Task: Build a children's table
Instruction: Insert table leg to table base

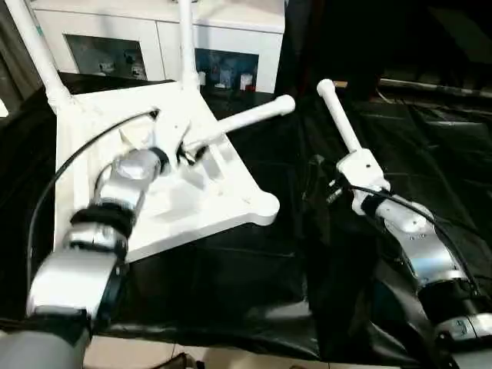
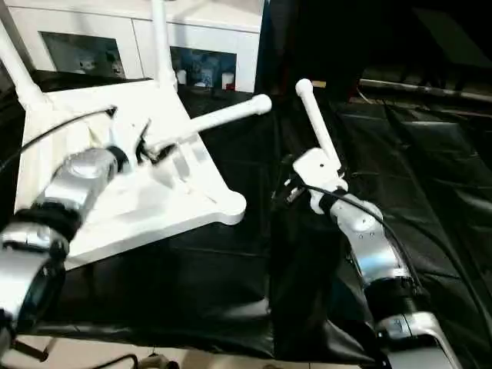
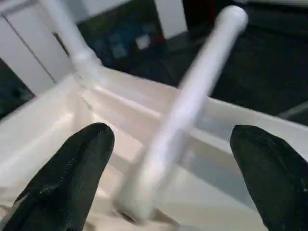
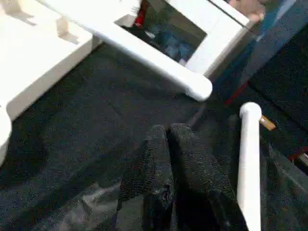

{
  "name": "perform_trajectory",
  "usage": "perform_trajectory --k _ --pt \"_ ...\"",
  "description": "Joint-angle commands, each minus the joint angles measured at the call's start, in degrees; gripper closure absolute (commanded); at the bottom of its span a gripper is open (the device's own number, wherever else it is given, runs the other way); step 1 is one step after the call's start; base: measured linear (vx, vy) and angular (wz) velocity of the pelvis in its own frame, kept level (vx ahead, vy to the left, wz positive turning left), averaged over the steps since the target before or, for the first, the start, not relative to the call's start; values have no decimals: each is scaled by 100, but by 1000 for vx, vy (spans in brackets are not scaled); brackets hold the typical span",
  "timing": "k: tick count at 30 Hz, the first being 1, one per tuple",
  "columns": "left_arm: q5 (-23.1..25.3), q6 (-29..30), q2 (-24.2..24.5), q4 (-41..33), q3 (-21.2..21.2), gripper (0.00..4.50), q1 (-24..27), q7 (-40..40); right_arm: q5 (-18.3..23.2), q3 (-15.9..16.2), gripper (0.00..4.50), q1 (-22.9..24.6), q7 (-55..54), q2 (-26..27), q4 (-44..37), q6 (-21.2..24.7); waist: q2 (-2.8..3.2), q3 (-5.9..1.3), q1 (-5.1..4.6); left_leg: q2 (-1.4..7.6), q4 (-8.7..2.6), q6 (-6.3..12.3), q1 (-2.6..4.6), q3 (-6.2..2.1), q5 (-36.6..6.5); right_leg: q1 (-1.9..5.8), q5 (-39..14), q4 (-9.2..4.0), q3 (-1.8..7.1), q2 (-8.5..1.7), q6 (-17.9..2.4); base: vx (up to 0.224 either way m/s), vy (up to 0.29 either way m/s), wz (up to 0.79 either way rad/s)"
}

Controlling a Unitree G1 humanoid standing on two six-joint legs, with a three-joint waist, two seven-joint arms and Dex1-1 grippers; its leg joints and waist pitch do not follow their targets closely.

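The white table top lies upside down on the black cloth, ribs facing up. Two white legs stand upright in its far corner sockets. A third leg slants up and to the right from the middle of the underside. My left gripper is at its lower end, fingers spread open on either side of the leg. To the right of the top, my right gripper is shut with nothing between its fingers. A fourth leg rises right beside it.
A white cabinet with glass doors stands behind the table top. Black cloth covers the work surface, with folds on the right. The near-right corner socket of the top has no leg in it. A black cable arcs over my left arm.
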Motion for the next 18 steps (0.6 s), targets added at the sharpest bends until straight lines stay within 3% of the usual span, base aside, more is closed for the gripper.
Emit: perform_trajectory --k 1,4,5,6,7,9,10,12,14,15,16,17,18 --pt "95 -5 7 77 -29 5 -116 35 72 -78 439 41 49 -35 -165 149 -6 -434 22 316 -388 289 141 -187 -951 320 -418 -456 312 -535 -1252 0 0 0" --pt "197 112 -59 254 -99 5 -275 155 80 -55 439 109 96 -49 -302 254 -19 -432 13 310 -382 326 140 -176 -885 313 -424 -459 313 -524 -1248 0 0 0" --pt "287 110 -56 337 -166 5 -313 250 82 -47 439 143 118 -64 -368 293 -51 -434 6 312 -377 337 145 -169 -870 309 -422 -461 314 -526 -1243 0 0 0" --pt "340 129 -58 411 -205 5 -341 313 82 -38 439 174 138 -79 -428 328 -39 -428 14 308 -377 343 142 -172 -891 311 -499 -469 315 -528 -1206 0 0 0" --pt "442 141 -66 549 -268 5 -386 459 85 -41 439 246 194 -121 -578 416 -106 -419 -8 306 -376 365 137 -159 -890 307 -586 -488 317 -515 -1143 0 0 0" --pt "461 161 -85 636 -265 5 -408 511 88 -51 439 308 241 -163 -711 502 -73 -431 10 315 -375 374 138 -175 -836 316 -586 -466 318 -532 -1122 0 0 0" --pt "447 171 -113 701 -213 5 -426 561 112 -86 439 395 306 -238 -920 638 -136 -425 -19 316 -373 407 133 -161 -782 309 -540 -481 315 -515 -1133 0 0 0" --pt "413 172 -127 720 -157 5 -431 569 129 -105 439 431 337 -275 -1027 718 -118 -418 -7 325 -376 439 135 -171 -752 311 -559 -474 314 -535 -1136 0 0 0" --pt "401 115 -138 733 -115 5 -430 609 174 -149 439 515 391 -344 -1262 862 -178 -417 -20 329 -368 455 146 -161 -724 298 -625 -472 311 -536 -1145 0 0 0" --pt "403 105 -138 735 -115 5 -430 617 179 -155 439 526 398 -352 -1291 878 -160 -410 -17 335 -371 456 147 -161 -731 295 -641 -483 317 -539 -1142 0 0 0" --pt "365 28 -163 758 -68 5 -428 616 198 -166 439 592 456 -402 -1504 1027 -236 -407 -46 339 -368 470 139 -159 -705 298 -642 -473 316 -533 -1122 0 0 0" --pt "366 10 -170 759 -69 5 -428 614 205 -170 439 610 474 -416 -1560 1062 -221 -402 -35 345 -373 472 141 -162 -686 294 -638 -478 320 -540 -1108 0 0 0" --pt "366 -37 -194 773 -64 5 -429 583 222 -175 439 639 520 -439 -1689 1167 -261 -396 -54 353 -376 488 151 -160 -673 281 -643 -478 318 -538 -1095 0 0 0"
